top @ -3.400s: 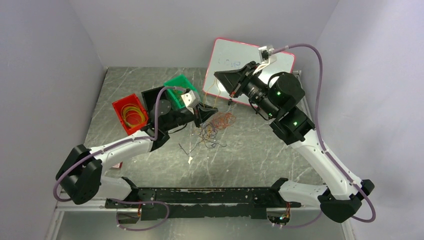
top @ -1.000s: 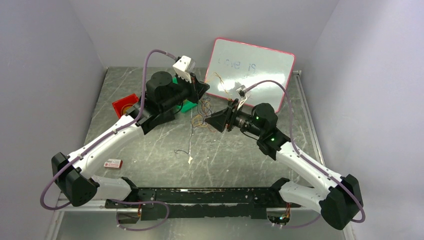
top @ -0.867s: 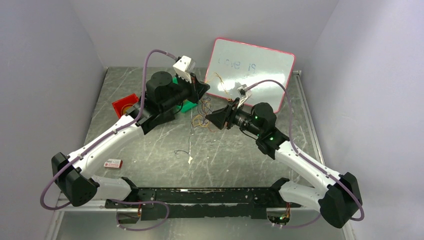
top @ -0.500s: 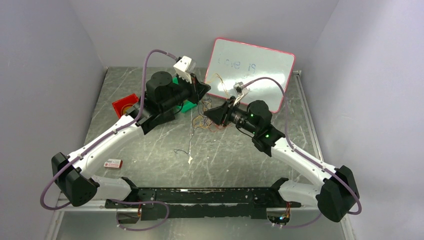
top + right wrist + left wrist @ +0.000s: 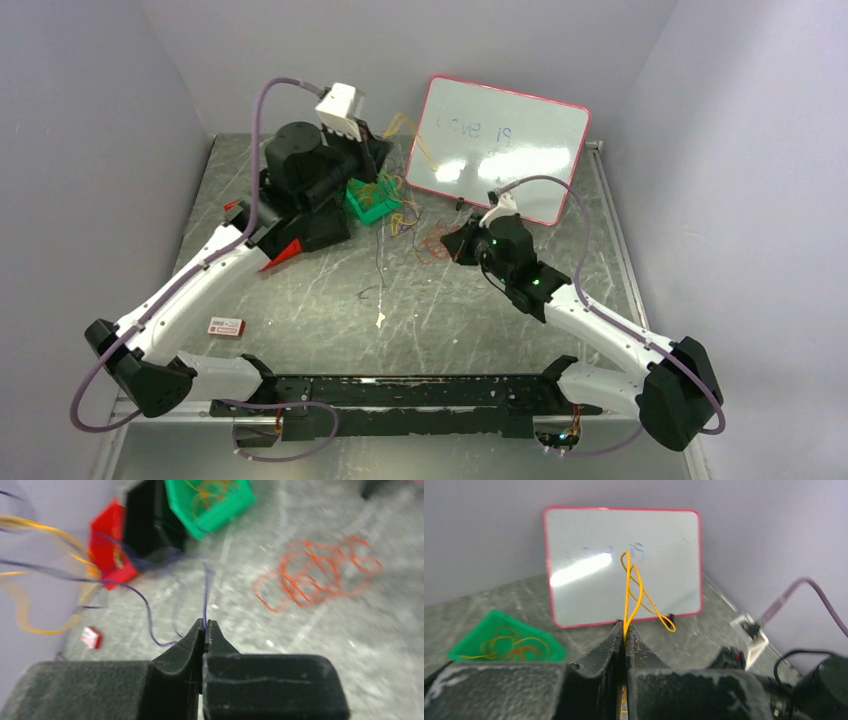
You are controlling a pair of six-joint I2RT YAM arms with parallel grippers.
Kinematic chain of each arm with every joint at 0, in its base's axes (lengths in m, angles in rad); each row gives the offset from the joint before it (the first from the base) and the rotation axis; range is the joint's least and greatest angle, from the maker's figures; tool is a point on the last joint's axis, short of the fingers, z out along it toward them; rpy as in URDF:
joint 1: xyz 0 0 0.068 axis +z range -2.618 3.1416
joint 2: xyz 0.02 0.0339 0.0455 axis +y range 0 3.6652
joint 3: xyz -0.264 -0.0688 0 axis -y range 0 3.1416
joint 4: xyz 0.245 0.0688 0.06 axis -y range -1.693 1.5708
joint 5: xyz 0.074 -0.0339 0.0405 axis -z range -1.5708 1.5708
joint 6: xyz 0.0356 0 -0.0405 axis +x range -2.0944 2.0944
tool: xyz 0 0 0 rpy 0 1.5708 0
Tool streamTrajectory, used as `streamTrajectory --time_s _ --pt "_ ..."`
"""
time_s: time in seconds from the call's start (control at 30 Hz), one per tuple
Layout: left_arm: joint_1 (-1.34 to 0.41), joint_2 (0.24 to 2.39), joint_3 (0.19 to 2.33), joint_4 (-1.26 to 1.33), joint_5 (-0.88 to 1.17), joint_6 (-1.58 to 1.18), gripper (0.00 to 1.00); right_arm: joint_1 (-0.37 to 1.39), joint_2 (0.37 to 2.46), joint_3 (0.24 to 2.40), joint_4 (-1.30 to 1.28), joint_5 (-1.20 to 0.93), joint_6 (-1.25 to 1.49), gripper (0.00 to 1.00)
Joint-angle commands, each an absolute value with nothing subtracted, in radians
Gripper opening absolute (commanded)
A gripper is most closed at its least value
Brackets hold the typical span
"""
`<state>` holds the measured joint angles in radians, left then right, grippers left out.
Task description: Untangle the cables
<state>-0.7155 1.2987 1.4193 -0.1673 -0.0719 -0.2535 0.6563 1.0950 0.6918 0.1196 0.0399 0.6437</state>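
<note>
Now: left gripper, clamped on the yellow cable, has risen toward the upper left. Right gripper, just snapped closed on the dark blue cable, sits lower, mid-frame. Orange cable lies loose on the table. Pulling apart looks ready to start.

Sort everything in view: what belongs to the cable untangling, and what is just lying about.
Job: thin yellow cable in left pincer; thin dark blue cable in right pincer; looped orange cable; green plastic bin; red plastic bin.
Lying about: pink-framed whiteboard; small red-and-white block.
</note>
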Motion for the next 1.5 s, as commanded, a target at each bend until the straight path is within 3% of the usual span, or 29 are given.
streamTrajectory --time_s 0.0,0.27,0.57,0.97,1.27,1.37,1.47 --pt "-0.634 1.249 1.509 -0.291 -0.222 -0.208 0.07 0.644 1.052 0.599 -0.029 0.204 0.699 0.0" --pt "-0.46 1.25 1.636 -0.365 -0.193 -0.121 0.07 0.629 1.01 0.513 -0.11 0.24 0.718 0.0" --pt "-0.419 1.396 1.927 -0.447 -0.221 0.029 0.07 0.626 1.003 0.508 -0.265 0.325 0.72 0.0" --pt "-0.413 1.552 2.248 -0.429 -0.291 0.085 0.07 0.626 0.944 0.402 -0.321 0.287 0.804 0.0" --pt "-0.411 1.561 2.308 -0.358 -0.287 0.113 0.07 0.628 0.893 0.41 -0.352 0.284 0.803 0.0" --pt "-0.412 1.536 2.275 -0.346 -0.19 0.073 0.07 0.627 0.841 0.439 -0.328 0.258 0.739 0.0" --pt "-0.413 1.508 2.223 -0.33 -0.059 0.035 0.07 0.628 0.757 0.471 -0.255 0.175 0.621 0.12"
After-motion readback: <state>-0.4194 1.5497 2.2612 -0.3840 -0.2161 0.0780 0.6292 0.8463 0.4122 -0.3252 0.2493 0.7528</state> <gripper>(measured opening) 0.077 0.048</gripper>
